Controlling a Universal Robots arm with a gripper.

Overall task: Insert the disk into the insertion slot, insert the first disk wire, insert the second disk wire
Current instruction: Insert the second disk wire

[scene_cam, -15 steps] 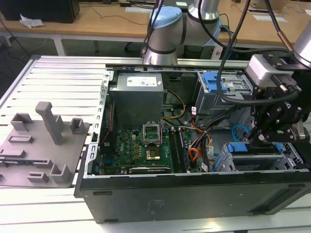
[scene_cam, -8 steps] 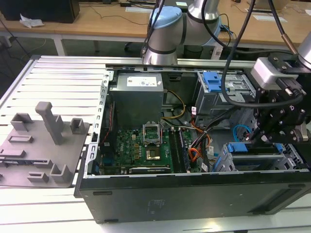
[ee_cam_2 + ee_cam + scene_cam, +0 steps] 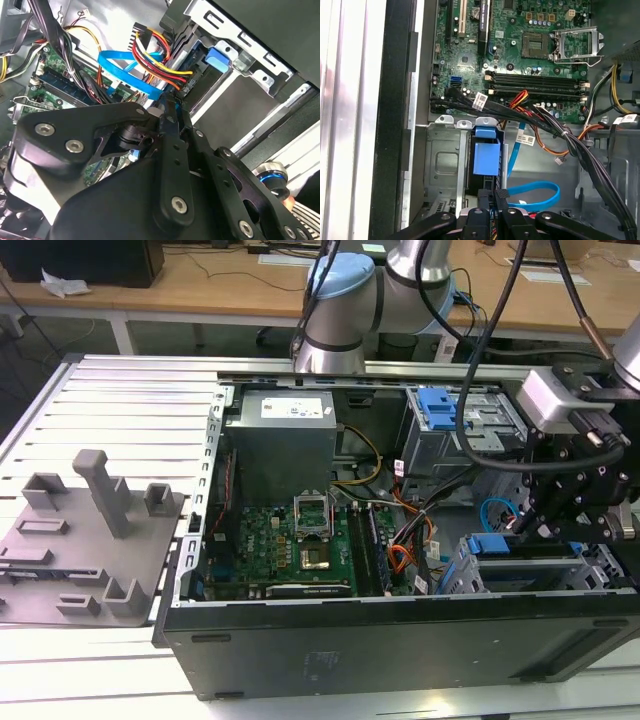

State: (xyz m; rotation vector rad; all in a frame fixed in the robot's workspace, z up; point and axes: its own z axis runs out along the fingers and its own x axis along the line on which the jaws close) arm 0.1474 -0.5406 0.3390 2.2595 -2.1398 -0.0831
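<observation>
We see an open black desktop computer case (image 3: 400,640) lying on a ribbed aluminium counter (image 3: 130,410). Inside it lies a green motherboard (image 3: 290,540) with an empty silver processor socket (image 3: 576,45) and black memory slots (image 3: 535,85). Behind the board in the exterior view stands a grey boxy power supply (image 3: 280,445) with a white label. Toward the exterior view's right sits a taller grey metal cage carrying a blue plastic latch (image 3: 438,408). On the exterior view's left, a grey plastic fixture plate (image 3: 85,540) with upright blocks rests on the counter. A wooden desk (image 3: 200,285) stands beyond.
</observation>
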